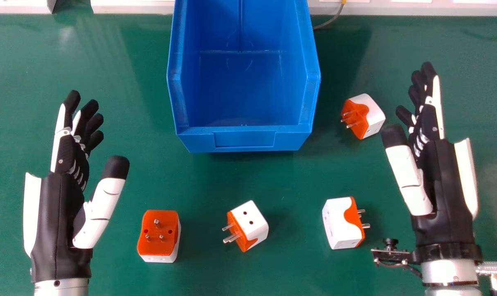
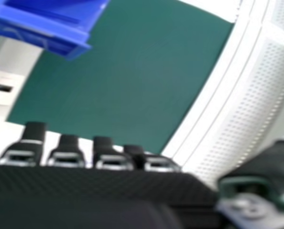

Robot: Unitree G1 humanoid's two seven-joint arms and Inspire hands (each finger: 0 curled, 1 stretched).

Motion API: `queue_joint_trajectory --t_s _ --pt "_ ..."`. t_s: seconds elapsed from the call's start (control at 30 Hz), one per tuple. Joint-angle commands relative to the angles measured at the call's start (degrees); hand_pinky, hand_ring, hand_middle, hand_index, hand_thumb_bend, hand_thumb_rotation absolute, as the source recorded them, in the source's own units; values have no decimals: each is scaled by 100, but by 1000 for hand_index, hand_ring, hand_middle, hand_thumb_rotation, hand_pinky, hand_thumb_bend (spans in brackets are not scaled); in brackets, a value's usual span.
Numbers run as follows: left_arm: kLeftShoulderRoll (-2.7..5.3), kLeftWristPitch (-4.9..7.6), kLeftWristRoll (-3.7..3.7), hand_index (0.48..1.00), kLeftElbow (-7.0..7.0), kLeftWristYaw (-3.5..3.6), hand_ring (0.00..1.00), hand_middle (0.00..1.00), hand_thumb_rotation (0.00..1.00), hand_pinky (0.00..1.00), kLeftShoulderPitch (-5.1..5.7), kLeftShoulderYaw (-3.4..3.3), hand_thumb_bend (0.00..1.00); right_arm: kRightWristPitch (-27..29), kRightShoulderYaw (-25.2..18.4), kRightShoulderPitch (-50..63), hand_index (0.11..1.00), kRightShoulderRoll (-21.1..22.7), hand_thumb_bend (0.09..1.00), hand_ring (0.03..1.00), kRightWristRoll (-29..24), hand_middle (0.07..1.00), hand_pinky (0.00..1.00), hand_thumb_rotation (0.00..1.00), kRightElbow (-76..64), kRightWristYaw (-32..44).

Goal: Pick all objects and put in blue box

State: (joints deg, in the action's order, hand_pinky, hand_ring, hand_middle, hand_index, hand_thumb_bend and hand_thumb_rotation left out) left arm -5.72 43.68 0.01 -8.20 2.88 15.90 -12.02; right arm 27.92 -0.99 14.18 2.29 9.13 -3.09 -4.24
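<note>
In the head view my left hand point(image 1: 69, 168) is open at the left, beside an orange-and-white plug adapter point(image 1: 158, 234) with its pins facing up. My right hand point(image 1: 433, 164) is open at the right and holds nothing; my right hand point(image 2: 99, 186) also shows along the right hand view's bottom edge. A second adapter point(image 1: 254, 222) lies in the middle, a third adapter point(image 1: 339, 226) right of it. The fourth adapter point(image 1: 372, 115) lies between the blue box and my right hand. The blue box point(image 1: 244, 139) stands upright and empty; the blue box point(image 2: 42, 28) shows in the right hand view.
The green table point(image 1: 191, 271) lies under everything. A white ledge point(image 1: 396, 9) runs along its far edge, with a grey cable point(image 1: 330, 20) behind the box's right side. A small bracket point(image 1: 390, 255) juts from the right wrist.
</note>
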Motion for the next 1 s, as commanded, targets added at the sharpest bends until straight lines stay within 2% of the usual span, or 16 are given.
queue_joint_trajectory --t_s 0.0,0.07,0.2,0.27,0.3,0.33,0.37,0.4,0.43,0.53,0.6,0.67,0.73,0.83,0.97 --pt "42 -70 118 967 201 -120 886 934 716 906 9 17 732 88 -69 -52 993 45 533 1000 -98 1000 901 906 -37 -10" --pt "113 -277 268 967 448 -220 884 933 714 905 65 54 731 60 -100 -53 992 76 534 1000 -135 1000 903 905 -36 30" --pt "201 -596 447 960 788 -331 892 911 707 916 143 169 717 32 -154 -69 996 107 531 1000 -210 1000 913 901 -53 82" --pt "223 -673 434 958 864 -349 896 903 703 919 182 202 717 46 -169 -66 998 126 525 1000 -145 1000 917 900 -53 63" --pt "220 -680 391 958 873 -338 896 903 703 919 189 214 717 49 -170 -68 998 127 525 1000 -134 1000 917 900 -53 62" --pt "218 -673 326 954 870 -320 895 901 698 912 185 226 722 47 -168 -72 998 127 522 1000 -143 1000 915 903 -51 70" --pt "219 -617 222 950 842 -295 894 899 690 906 153 231 727 42 -158 -77 999 124 518 1000 -170 1000 912 903 -54 87" --pt "202 -525 128 950 786 -262 894 899 690 906 96 227 727 49 -144 -85 999 122 518 1000 -198 1000 912 903 -50 105" --pt "174 -437 64 946 733 -233 894 898 681 901 33 219 731 60 -133 -94 999 120 515 1000 -215 1000 910 903 -44 117" --pt "40 -163 103 930 573 -201 877 910 648 881 -169 170 756 74 -107 -132 1000 112 505 1000 -112 1000 921 898 -49 80" --pt "17 -100 97 924 508 -187 872 910 648 873 -222 173 757 68 -99 -141 1000 105 505 1000 -58 1000 919 901 -71 58" --pt "34 -127 96 922 505 -205 869 914 649 865 -195 192 757 44 -108 -126 1000 115 507 1000 -10 1000 913 904 -115 48" --pt "36 -76 82 926 447 -201 865 912 650 853 -181 197 760 65 -134 -109 1000 153 516 1000 35 1000 905 903 -126 53" --pt "40 -30 102 928 369 -222 864 914 648 850 -144 177 757 18 -187 -83 1000 210 519 1000 57 1000 898 896 -184 66" --pt "11 69 88 935 217 -220 864 913 643 854 -151 153 744 -29 -219 -59 1000 245 595 1000 16 1000 898 821 -241 90"
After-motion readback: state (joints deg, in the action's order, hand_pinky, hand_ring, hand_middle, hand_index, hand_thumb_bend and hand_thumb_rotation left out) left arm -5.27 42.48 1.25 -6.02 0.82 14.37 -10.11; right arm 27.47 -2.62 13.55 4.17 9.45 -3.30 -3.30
